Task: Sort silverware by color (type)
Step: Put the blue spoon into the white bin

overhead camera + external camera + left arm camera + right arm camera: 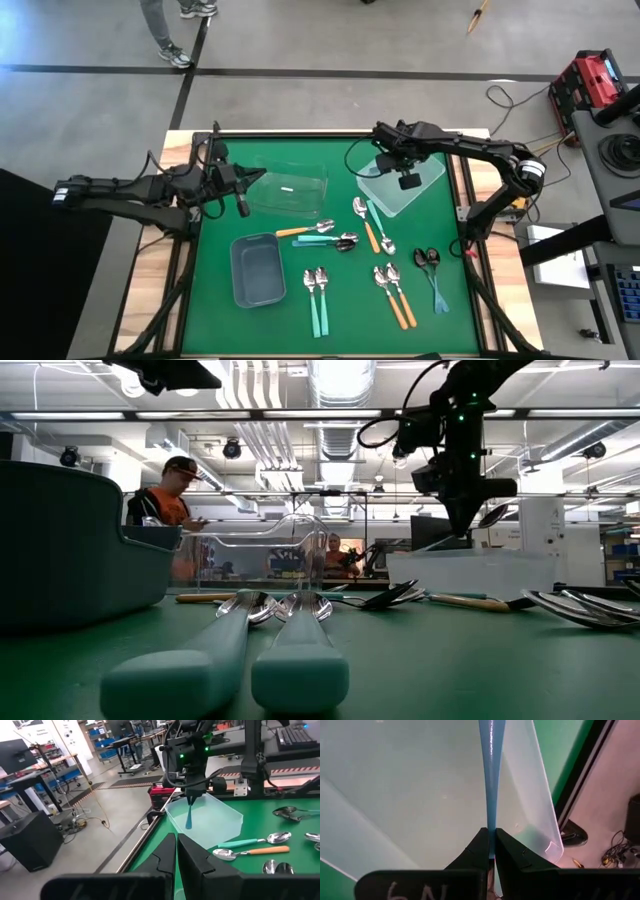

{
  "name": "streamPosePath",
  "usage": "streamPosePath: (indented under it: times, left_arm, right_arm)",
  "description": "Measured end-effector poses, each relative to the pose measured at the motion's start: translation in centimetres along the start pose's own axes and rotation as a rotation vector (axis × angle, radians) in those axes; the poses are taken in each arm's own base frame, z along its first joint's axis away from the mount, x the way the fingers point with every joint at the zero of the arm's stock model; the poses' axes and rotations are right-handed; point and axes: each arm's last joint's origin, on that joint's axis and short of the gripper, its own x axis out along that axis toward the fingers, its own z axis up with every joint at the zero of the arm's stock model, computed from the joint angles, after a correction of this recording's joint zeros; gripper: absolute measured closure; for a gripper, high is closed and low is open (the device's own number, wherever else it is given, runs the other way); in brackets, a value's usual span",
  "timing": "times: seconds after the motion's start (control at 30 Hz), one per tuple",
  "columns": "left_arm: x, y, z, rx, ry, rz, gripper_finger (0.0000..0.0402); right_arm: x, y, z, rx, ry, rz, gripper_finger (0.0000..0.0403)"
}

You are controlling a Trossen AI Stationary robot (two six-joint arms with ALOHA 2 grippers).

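One slim blue-handled metal spoon [491, 780] is hanging handle-down, pinched in the right gripper [491, 851] over the frosted clear plastic bin [410, 795]. Opening off-centre is risking a bounce over the bin wall onto the green table mat [290, 320]. Farther off, the left gripper [176, 851] is waiting with fingers closed and empty by another clear bin [290, 190].

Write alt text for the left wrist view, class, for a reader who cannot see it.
Over a clear bin at the green table's far corner, the right claw holds a blue-handled spoon hanging handle-down. The left claw fills the foreground, fingers together and empty. A teal spoon and an orange spoon lie beside the bin.
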Motion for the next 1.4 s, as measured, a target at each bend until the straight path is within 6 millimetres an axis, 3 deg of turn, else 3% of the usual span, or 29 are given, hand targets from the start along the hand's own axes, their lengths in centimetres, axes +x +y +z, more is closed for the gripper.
streamPosePath:
  times: [0.17,0.67,1.4]
  left_arm:
    - [-0.1,0.1,0.0,0.011,-0.005,0.001,0.0401]
    - [-0.4,0.2,0.0,-0.005,0.003,0.000,0.0401]
    - [-0.3,0.2,0.0,-0.043,-0.002,0.001,0.0401]
  right_arm:
    - [0.5,0.3,-0.1,-0.014,0.006,0.011,0.0394]
    - [4.6,2.8,-1.0,-0.115,-0.002,0.082,0.0394]
    - [5.0,2.2,-0.6,-0.082,-0.092,0.051,0.0394]
